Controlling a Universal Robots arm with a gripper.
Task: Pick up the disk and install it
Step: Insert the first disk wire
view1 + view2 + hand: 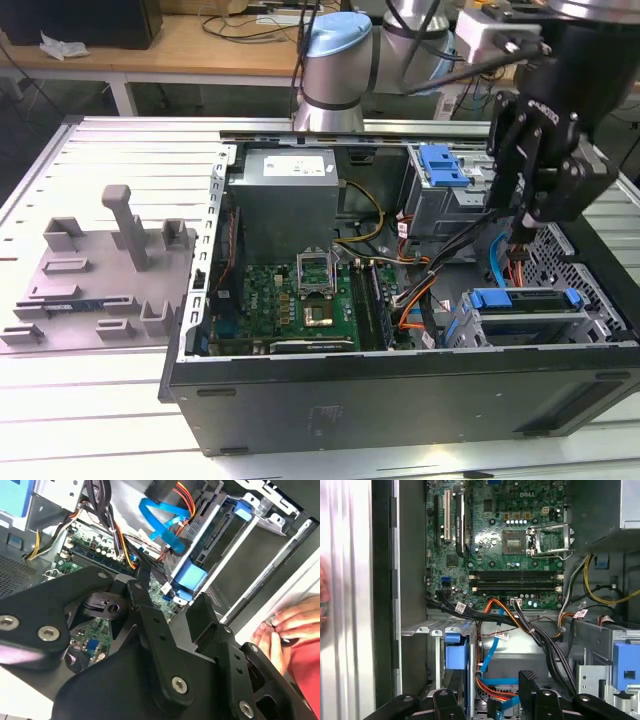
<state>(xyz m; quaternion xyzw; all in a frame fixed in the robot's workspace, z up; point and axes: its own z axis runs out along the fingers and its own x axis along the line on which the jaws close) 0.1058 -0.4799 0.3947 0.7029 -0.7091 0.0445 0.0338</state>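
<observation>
Exterior view is showing the end effector (520,215) hovering over the open computer case (400,400) on the worktop (90,400), just above the disk (522,300). The disk is lying in the drive bay at the case's near corner toward the exterior view's right, blue carrier frame showing. In the first wrist view the fingers (528,682) are standing spread, pinching nothing.

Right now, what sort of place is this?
Probably an electronics lab or PC-assembly bench: an open computer case on a slotted metal table, grey fixtures beside it, a wooden desk behind.
</observation>
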